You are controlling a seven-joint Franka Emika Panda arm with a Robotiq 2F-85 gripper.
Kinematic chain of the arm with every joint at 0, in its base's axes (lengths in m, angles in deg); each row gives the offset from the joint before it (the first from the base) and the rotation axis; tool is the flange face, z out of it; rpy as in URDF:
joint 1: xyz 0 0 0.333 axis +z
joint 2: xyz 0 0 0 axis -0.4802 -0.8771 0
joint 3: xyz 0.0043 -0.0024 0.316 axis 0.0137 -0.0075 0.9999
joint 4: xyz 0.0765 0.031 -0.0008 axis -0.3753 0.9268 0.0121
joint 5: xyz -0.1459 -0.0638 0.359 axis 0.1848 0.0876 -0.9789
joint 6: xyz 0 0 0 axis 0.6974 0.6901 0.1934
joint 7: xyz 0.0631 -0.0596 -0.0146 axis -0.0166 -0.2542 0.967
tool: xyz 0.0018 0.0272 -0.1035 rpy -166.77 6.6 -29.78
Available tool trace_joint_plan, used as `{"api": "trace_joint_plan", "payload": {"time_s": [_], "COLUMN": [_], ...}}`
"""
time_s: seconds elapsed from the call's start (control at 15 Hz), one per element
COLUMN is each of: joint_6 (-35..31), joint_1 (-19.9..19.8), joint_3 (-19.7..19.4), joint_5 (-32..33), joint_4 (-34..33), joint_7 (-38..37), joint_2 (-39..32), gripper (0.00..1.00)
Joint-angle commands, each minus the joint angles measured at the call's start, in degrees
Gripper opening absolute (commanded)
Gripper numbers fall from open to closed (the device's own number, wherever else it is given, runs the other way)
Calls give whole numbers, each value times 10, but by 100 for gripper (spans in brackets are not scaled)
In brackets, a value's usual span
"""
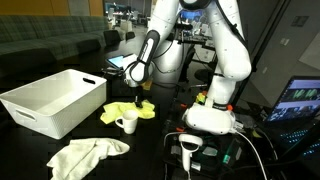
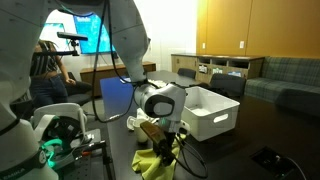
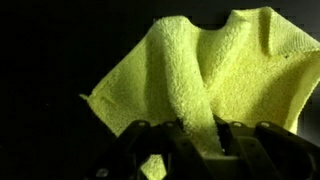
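A yellow terry cloth [image 3: 225,65] fills most of the wrist view, lying on a dark table. My gripper [image 3: 198,138] is shut on a raised fold of it, and the fabric runs up between the two black fingers [image 3: 240,140]. In both exterior views the gripper [image 1: 136,96] [image 2: 162,126] is down at the table, on top of the yellow cloth [image 1: 116,111] [image 2: 152,158]. A white mug [image 1: 128,123] stands just in front of the cloth. The fingertips show dark against the fabric in the first exterior view.
A white rectangular bin [image 1: 55,100] [image 2: 212,112] stands beside the cloth. A cream cloth [image 1: 88,154] lies crumpled near the table's front. The robot base [image 1: 212,116] and a lit screen [image 1: 300,100] are off to one side. A blue panel [image 2: 116,98] stands behind the gripper.
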Motion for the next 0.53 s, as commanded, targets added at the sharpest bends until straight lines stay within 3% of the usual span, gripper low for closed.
{"api": "trace_joint_plan", "payload": {"time_s": [0.0,0.47], "joint_6": [45,72], "joint_1": [27,62], "joint_3": [-42,-107], "joint_5": [28,102], "joint_4": [-22,-8], "joint_7": [-51,-181], "joint_2": [26,142], "gripper": [5,5]}}
